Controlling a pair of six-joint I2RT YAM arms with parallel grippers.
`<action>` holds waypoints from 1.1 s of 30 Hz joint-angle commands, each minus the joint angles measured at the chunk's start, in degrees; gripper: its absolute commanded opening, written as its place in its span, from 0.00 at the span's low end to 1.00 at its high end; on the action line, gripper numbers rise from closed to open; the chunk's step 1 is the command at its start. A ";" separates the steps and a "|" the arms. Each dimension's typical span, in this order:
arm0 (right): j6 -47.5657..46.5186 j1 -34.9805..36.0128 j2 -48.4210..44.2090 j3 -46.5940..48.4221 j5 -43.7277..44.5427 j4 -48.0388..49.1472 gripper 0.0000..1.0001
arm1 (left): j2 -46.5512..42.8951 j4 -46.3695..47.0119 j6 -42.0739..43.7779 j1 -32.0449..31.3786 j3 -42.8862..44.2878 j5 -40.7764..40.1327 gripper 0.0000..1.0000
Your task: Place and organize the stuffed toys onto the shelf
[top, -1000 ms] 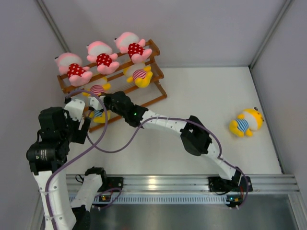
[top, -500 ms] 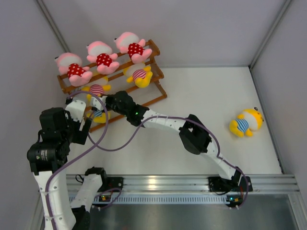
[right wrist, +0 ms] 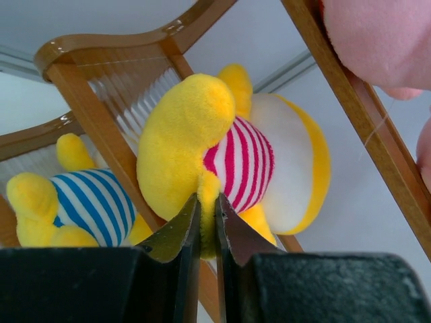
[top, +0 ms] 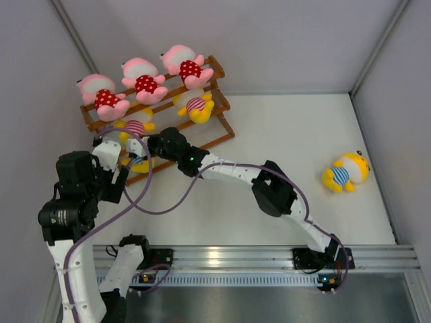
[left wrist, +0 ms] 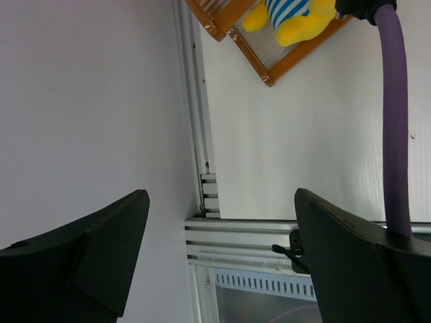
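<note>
Right gripper (right wrist: 207, 202) jaws nearly closed, nipping a yellow limb of the yellow plush toy in a pink-striped shirt (right wrist: 232, 158), which sits just past the fingertips on the middle tier. Left gripper (left wrist: 221, 202) jaws wide apart, empty. Three-tier brown wooden slatted shelf (top: 214, 142) directly ahead of the right jaws. Three pink plush toys in red dotted dresses (top: 145, 83) line the top tier above those jaws. A second pink-striped yellow toy (top: 195, 104) is off to one side, and a blue-striped yellow toy (right wrist: 87, 202) is on the tier below. Judged nearly done with six shelved. The last blue-striped toy (top: 343, 173) lies on the white table (top: 269, 134), well apart from both jaws.
</note>
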 commanded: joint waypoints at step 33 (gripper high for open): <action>-8.08 -4.56 -0.24 11.93 -23.52 -19.31 0.11 | -0.01 0.42 0.63 -1.00 -0.01 0.24 0.95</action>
